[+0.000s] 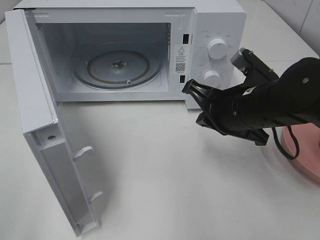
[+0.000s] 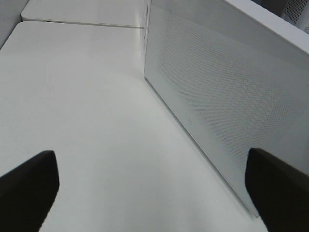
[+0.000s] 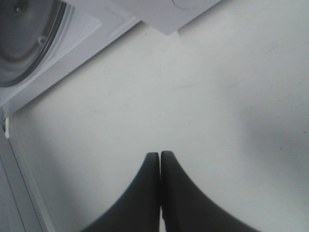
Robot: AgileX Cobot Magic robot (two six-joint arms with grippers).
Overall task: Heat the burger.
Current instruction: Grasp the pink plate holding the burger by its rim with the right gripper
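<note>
The burger is out of view in every frame. The white microwave stands at the back with its door swung wide open to the left, and its glass turntable is bare. My right gripper hovers above the table just in front of the microwave's control panel, pointing left, shut with nothing in it. In the right wrist view its fingertips meet over bare tabletop, with the turntable at the corner. My left gripper is open and empty beside a white perforated microwave panel.
A round pink plate lies at the table's right edge, mostly covered by my right arm. The microwave has two knobs on its right panel. The open door juts toward the table's front left. White tabletop spreads in front.
</note>
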